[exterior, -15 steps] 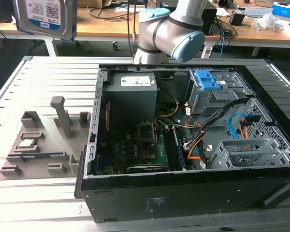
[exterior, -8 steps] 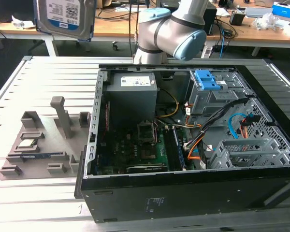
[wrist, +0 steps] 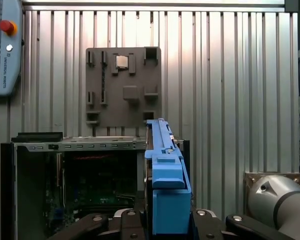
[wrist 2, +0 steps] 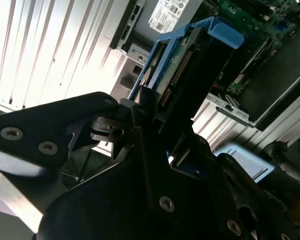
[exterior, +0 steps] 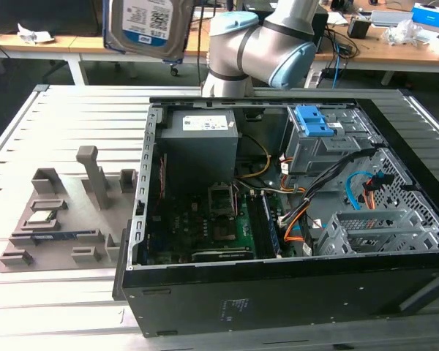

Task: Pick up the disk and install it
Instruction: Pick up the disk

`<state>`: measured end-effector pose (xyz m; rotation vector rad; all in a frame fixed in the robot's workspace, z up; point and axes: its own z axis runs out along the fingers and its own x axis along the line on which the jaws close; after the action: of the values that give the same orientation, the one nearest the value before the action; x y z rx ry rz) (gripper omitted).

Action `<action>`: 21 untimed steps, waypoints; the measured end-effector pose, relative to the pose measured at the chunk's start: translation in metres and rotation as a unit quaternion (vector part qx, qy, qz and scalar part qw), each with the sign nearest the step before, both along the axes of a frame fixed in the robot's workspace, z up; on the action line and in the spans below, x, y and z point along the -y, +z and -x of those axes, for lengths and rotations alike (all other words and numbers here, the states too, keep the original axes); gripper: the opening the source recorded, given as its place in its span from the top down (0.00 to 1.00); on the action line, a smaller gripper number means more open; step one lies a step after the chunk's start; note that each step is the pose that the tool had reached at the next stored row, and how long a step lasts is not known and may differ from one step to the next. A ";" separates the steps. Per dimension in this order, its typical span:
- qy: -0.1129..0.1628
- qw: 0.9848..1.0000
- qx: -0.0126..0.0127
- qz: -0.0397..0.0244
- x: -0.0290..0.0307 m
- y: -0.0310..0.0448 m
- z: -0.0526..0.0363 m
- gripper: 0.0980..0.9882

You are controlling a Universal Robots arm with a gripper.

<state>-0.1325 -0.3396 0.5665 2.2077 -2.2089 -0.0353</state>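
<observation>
Holding one disk aloft | one gripper pinching it | one open computer case below

The disk is shiny silver metal, framed in smooth blue plastic. The counter is ribbed matt metal

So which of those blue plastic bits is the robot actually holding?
The bracket framing the disk, clamped in the gripper and raised; the ribbed blue latch sits inside the computer case.
</observation>
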 end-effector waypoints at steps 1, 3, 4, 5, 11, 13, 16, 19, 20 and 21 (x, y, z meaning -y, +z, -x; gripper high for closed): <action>0.000 1.000 0.000 0.000 0.0000 0.0000 -0.0096 0.70; 0.000 1.000 0.000 0.000 0.0000 0.0000 -0.0296 0.70; 0.000 1.000 0.000 0.000 0.0000 0.0000 -0.0339 0.70; 0.000 1.000 0.000 0.000 0.0000 0.0000 -0.0403 0.70; 0.000 1.000 0.000 0.000 0.0000 0.0000 -0.0748 0.70; 0.000 1.000 0.000 0.000 0.0000 0.0000 -0.0858 0.70; 0.000 1.000 0.000 0.000 0.0000 0.0001 -0.1064 0.70; 0.000 1.000 0.000 0.000 0.0000 0.0000 -0.1395 0.70; 0.000 1.000 0.000 0.000 -0.0001 0.0000 -0.1480 0.70; 0.000 1.000 0.000 0.000 -0.0001 0.0000 -0.1569 0.70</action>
<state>0.0243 -0.3395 0.5665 2.2078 -2.2087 -0.0354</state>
